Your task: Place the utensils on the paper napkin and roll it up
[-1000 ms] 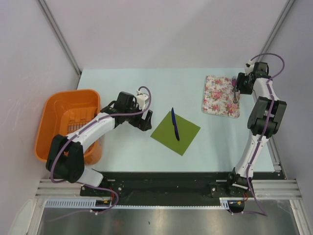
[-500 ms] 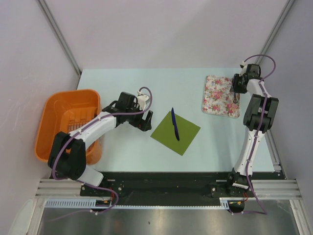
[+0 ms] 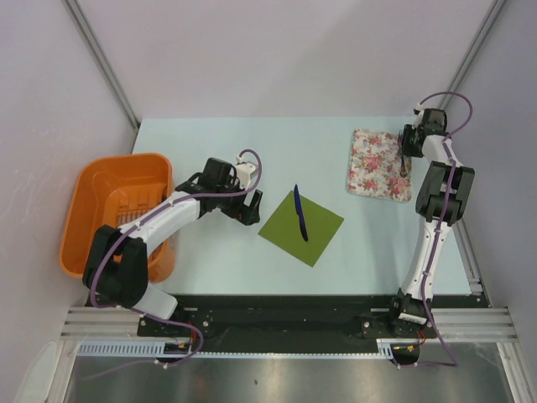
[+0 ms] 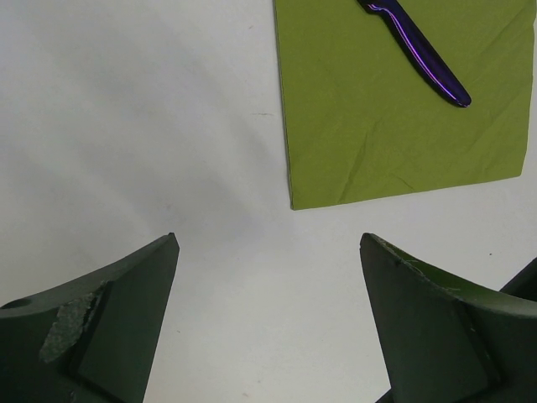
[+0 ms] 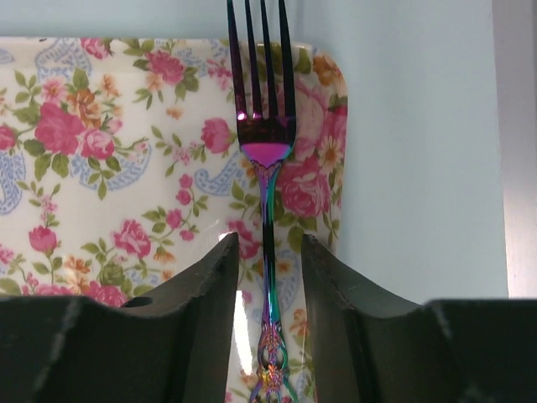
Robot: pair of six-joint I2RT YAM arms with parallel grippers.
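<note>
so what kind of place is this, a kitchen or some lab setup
Most likely a robot lab test cell, not a kitchen: two arms bolted to a metal rail at the table's edge, plain partition walls around it, and staged props like the orange basket and green napkin.

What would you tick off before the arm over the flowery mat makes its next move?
1. Fork lined up between the right pincer fingers: ok, the handle runs up the middle of the gap.
2. Right pincer clamped on the fork: not ok, a gap shows on either side of the handle.
3. Green napkin lying flat: ok.
4. Blue utensil on the napkin: ok.
5. Left pincer open and off the napkin: ok, it sits beside the napkin's corner.
</note>
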